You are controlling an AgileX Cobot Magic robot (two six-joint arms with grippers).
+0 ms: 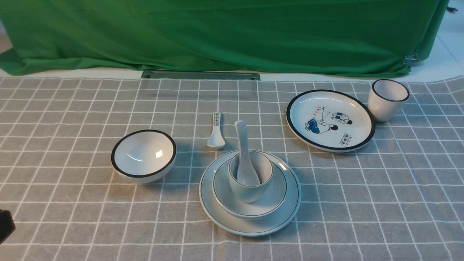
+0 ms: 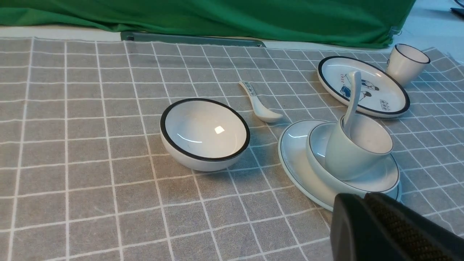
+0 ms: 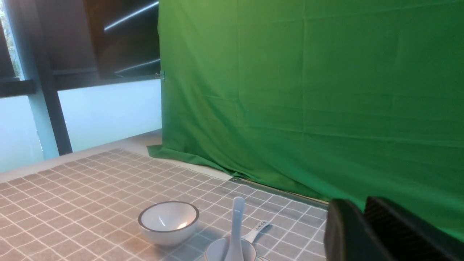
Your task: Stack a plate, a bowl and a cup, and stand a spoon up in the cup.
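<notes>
The pale plate [image 1: 282, 214] lies at the table's front centre. The shallow pale bowl [image 1: 276, 191] sits on it, and the grey-green cup [image 1: 250, 189] stands in the bowl. The plain white spoon [image 1: 243, 145] stands in the cup, its handle leaning toward the back. My left gripper [image 2: 364, 197] is shut and empty, raised at the table's front left, well away from the stack. The stack also shows in the left wrist view: plate [image 2: 293, 156], bowl [image 2: 377, 177], cup [image 2: 344, 156], spoon [image 2: 353, 94]. My right gripper [image 3: 357, 204] is part open and empty, raised away from the cup [image 3: 217, 253] and spoon [image 3: 237, 221].
A black-rimmed bowl [image 1: 144, 156] stands left of the stack. A small patterned spoon [image 1: 216, 132] lies behind the stack. A cartoon plate [image 1: 330, 119] and a black-rimmed cup [image 1: 388, 99] stand at the back right. A green cloth [image 1: 232, 32] hangs behind the table. A dark arm part [image 1: 5, 224] shows at the left edge.
</notes>
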